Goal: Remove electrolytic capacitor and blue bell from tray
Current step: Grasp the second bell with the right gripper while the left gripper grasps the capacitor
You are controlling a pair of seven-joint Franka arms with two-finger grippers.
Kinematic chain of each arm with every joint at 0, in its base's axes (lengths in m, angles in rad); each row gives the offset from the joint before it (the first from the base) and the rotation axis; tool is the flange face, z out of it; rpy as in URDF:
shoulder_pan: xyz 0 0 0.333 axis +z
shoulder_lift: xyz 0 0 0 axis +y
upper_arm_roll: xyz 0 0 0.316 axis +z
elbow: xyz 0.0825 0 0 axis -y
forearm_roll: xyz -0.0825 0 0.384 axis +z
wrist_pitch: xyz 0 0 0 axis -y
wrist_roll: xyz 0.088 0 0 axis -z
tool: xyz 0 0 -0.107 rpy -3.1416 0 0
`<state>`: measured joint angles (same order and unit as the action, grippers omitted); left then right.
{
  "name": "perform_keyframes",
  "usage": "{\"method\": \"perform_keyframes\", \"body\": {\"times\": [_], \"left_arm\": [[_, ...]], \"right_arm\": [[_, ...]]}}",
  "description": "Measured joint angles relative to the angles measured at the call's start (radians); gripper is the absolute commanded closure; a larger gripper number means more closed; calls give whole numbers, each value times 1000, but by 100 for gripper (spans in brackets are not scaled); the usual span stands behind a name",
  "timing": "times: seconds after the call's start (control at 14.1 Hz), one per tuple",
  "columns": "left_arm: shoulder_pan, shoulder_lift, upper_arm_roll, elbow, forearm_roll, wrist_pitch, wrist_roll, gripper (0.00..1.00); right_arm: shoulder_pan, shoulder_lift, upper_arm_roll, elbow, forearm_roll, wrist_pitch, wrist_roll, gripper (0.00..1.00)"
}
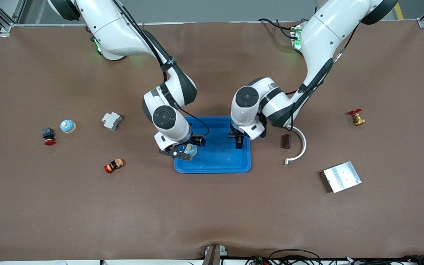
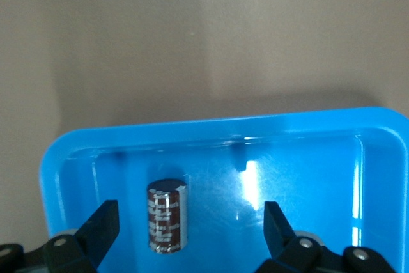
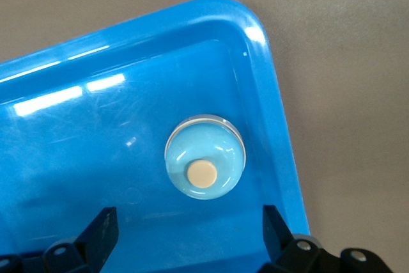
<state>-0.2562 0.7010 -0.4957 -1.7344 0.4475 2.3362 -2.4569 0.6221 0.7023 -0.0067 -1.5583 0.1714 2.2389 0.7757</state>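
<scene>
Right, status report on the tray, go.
Left gripper open over capacitor. Right gripper open over blue bell. Both items in tray, neither gripped. Nothing in the way.

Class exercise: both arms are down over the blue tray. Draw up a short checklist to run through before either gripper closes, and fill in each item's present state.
1. Left gripper open over the tray: ok.
2. Electrolytic capacitor between the left fingers: ok, though nearer one finger than the other.
3. Right gripper open over the tray: ok.
4. Blue bell between the right fingers: not ok, it sits ahead of the fingertips.
5. Both items in the tray: ok.
6. Gap between the two arms: ok.
</scene>
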Motion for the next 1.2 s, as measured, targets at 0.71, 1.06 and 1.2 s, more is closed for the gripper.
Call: {"method": "perform_keyframes", "body": {"times": [0.71, 1.06, 1.2], "left_arm": [[-112, 50, 85, 42, 0, -1, -25, 0], [-124, 63, 95, 53, 0, 0, -25, 28], [-128, 64, 96, 53, 2, 0, -25, 81]], "right_arm": [[12, 88, -1, 82, -80, 1, 68, 0], [12, 94, -1, 82, -81, 1, 71, 0], [12, 98, -1, 82, -82, 2, 73, 0]]}}
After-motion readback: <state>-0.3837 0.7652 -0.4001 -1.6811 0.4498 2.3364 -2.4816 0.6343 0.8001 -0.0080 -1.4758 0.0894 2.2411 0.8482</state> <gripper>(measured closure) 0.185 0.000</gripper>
